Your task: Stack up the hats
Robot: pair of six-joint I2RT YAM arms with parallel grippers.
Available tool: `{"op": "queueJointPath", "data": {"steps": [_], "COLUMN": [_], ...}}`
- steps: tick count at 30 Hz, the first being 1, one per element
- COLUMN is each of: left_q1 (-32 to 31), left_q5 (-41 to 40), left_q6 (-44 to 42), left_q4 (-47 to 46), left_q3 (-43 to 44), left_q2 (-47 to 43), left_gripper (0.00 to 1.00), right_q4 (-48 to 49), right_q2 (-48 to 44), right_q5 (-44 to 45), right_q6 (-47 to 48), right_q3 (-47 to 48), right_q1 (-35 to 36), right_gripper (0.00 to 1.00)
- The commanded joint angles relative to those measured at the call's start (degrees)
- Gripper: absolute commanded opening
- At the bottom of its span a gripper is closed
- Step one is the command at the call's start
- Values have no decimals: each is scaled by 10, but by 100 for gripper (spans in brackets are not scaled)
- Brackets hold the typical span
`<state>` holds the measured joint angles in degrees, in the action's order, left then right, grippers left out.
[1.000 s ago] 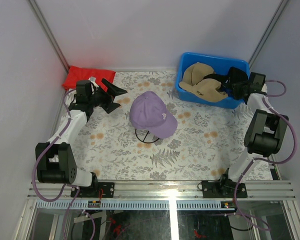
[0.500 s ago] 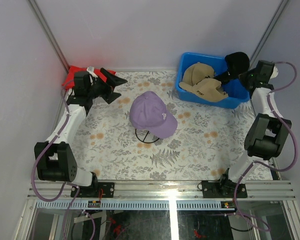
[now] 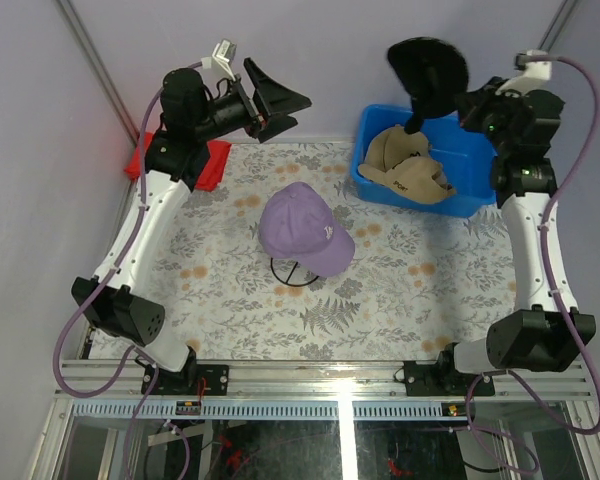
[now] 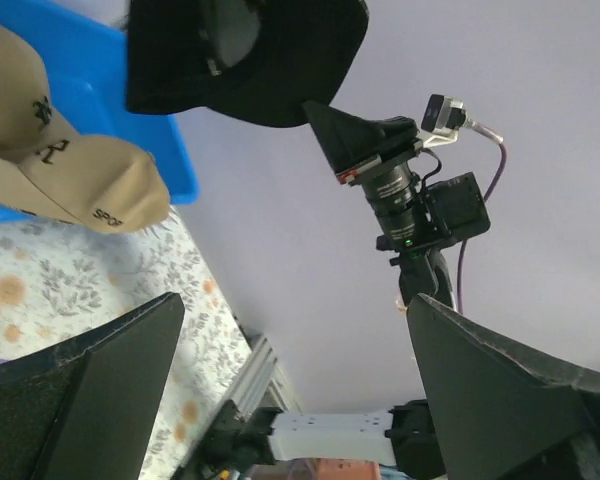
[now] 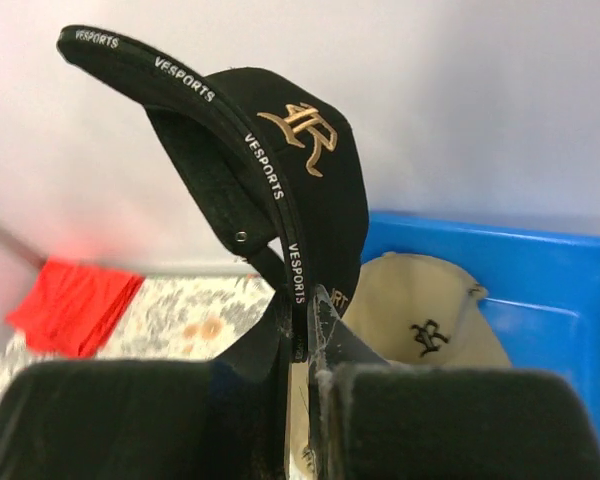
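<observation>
A lavender cap (image 3: pixel 304 229) sits on a black wire stand (image 3: pixel 292 273) at the middle of the table. Two tan caps (image 3: pixel 408 166) lie in the blue bin (image 3: pixel 476 200) at the back right; they also show in the right wrist view (image 5: pixel 430 315) and the left wrist view (image 4: pixel 55 160). My right gripper (image 3: pixel 450 105) is shut on the black cap (image 3: pixel 427 68), pinching its rim (image 5: pixel 298 285), and holds it high above the bin. The black cap also shows in the left wrist view (image 4: pixel 250 55). My left gripper (image 3: pixel 280 105) is open and empty, raised high at the back left.
A flat red folded cloth (image 3: pixel 208 165) lies at the back left corner, partly behind the left arm; it also shows in the right wrist view (image 5: pixel 75 305). Grey walls close in the back and sides. The table has a floral cover (image 3: pixel 380 290).
My right gripper has lifted the black cap up out of the bin. My left arm has risen from above the table near the red cloth and now points right, high up.
</observation>
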<state>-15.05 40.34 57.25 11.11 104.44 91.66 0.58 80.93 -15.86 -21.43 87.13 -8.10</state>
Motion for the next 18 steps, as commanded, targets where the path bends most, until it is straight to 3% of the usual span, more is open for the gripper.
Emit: {"op": "queueJointPath", "data": {"steps": [1, 5, 9, 18], "left_q1": [4, 1, -17, -72], "left_q5": [28, 25, 19, 10], "left_q6": [150, 348, 447, 472], "left_q4": [-48, -181, -226, -229], "left_q3": [-26, -62, -54, -65], "left_q2": [-21, -39, -32, -24], "left_gripper": [94, 96, 98, 99], "right_q4": [-29, -63, -80, -83], "right_q2": [-37, -77, -121, -190], "right_q5": [-31, 3, 66, 124], "right_q6": [146, 219, 289, 325], "right_q3": [20, -2, -37, -82], "right_q1": [88, 155, 229, 301], "right_gripper": [0, 0, 0, 0]}}
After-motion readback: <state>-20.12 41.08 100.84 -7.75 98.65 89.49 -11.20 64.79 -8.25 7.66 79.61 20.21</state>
